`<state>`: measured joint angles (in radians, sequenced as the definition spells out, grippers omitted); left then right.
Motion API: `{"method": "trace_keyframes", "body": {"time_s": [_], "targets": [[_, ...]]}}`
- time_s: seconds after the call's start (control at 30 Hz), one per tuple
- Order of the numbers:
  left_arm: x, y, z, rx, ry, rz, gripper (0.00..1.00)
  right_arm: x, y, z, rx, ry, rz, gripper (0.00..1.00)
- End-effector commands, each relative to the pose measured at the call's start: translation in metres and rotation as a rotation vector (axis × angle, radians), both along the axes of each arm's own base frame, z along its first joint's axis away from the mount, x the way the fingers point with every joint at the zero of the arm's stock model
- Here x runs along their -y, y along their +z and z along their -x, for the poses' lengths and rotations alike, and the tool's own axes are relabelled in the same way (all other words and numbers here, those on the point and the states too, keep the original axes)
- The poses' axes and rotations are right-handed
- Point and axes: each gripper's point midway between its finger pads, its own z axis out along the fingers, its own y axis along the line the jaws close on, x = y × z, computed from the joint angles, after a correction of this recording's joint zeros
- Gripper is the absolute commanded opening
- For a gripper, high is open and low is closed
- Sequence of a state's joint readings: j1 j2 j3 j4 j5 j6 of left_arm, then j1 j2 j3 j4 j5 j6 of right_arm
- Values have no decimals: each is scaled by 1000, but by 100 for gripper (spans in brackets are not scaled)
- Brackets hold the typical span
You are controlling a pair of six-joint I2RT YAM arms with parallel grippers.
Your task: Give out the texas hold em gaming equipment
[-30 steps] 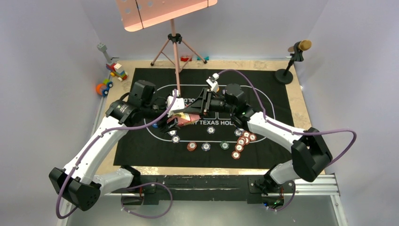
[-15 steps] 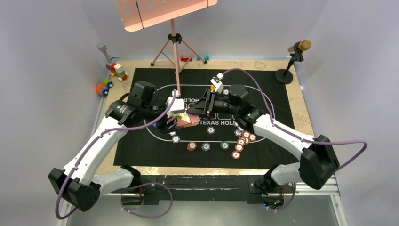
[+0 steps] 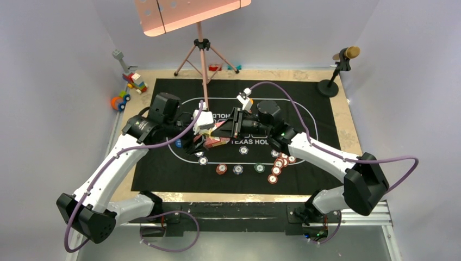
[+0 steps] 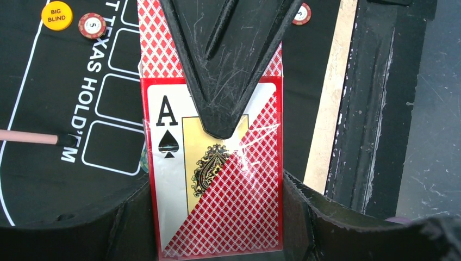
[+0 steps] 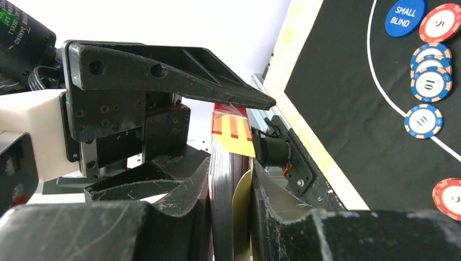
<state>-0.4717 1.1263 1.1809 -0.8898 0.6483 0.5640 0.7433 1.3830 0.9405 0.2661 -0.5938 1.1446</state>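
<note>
Your card box (image 4: 217, 190), ace of spades on its face, is held up off the table over the left-centre of the black felt mat (image 3: 157, 168). The left gripper (image 3: 202, 139) is clamped across the box's narrow side edges, one finger of the right gripper pressed down on the ace. The right gripper (image 5: 231, 182) meets it from the opposite side, its fingers pinching the box's end. Below, on the mat, you have a loose row of poker chips (image 3: 237, 169) towards the near edge, a tighter chip cluster (image 3: 280, 162) to the right, the orange big blind disc (image 4: 56, 15) and the blue small blind disc (image 5: 405, 17)
</note>
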Motion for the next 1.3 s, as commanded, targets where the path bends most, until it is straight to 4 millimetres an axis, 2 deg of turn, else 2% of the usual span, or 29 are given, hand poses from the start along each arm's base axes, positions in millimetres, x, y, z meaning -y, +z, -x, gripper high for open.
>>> {"method": "trace_keyframes", "body": {"time_s": [0.0,0.03,0.07,0.1,0.17,0.4,0.6,0.77,1.03,1.1,1.2,1.27], "targets": [[6,25,-17,111,5,41,62,-2,42,12,72,37,-93,8],[6,25,-17,117,0,37,71,-2,42,12,67,29,-85,6],[5,25,-17,125,-2,34,85,-1,41,10,66,18,-78,5],[5,26,-17,131,-6,35,93,-1,40,8,61,5,-69,5],[6,27,-16,138,-16,39,96,0,39,6,53,-9,-61,5],[13,25,-9,134,-63,40,97,-1,35,0,32,-41,-44,5],[14,17,-2,154,-113,3,91,-3,37,-5,19,-56,-35,5],[11,11,-7,173,-95,-25,84,-5,38,-6,11,-58,-37,6],[8,12,-8,173,-75,-31,51,-6,28,-6,-5,-56,-4,18],[8,12,-6,170,-76,-28,51,-7,23,-5,-19,-51,5,17],[6,10,-4,172,-81,-30,56,-8,18,-6,-30,-50,13,18],[6,11,-3,175,-85,-29,53,-9,18,-5,-22,-40,16,27]]}}
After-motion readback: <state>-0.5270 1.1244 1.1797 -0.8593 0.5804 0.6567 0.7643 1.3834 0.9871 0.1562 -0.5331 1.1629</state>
